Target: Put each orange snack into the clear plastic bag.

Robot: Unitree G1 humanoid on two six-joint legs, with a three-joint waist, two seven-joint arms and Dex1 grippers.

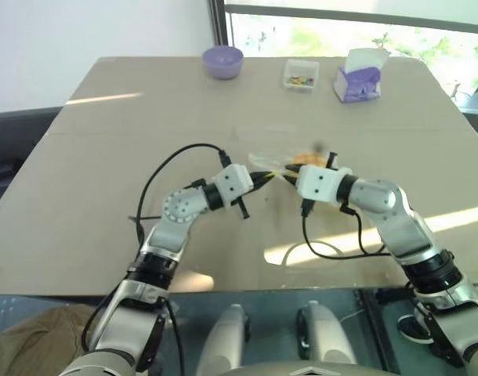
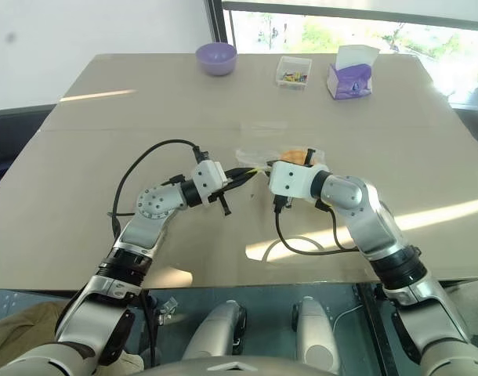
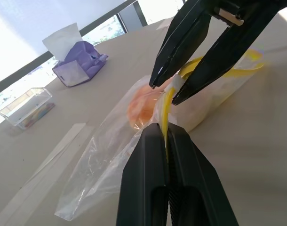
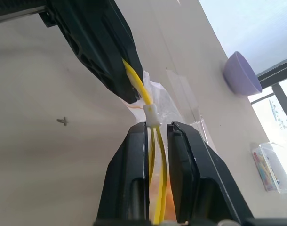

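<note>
The clear plastic bag (image 3: 101,160) lies crinkled on the tan table (image 1: 98,172), near its middle. One orange snack (image 3: 139,107) sits inside it, also visible as an orange patch (image 2: 294,155) behind the grippers. My left gripper (image 3: 164,131) is shut on the bag's yellow zip strip (image 3: 166,110). My right gripper (image 4: 157,126) comes from the opposite side, its two black fingers slightly apart around the same yellow strip just below a small white slider (image 4: 152,114). Both grippers' tips nearly touch each other above the table (image 1: 284,175).
At the far edge stand a purple bowl (image 1: 223,61), a small clear box of colourful bits (image 1: 300,75) and a purple tissue box (image 1: 359,78). Black cables (image 1: 157,176) loop off both wrists over the table. A window runs behind the far edge.
</note>
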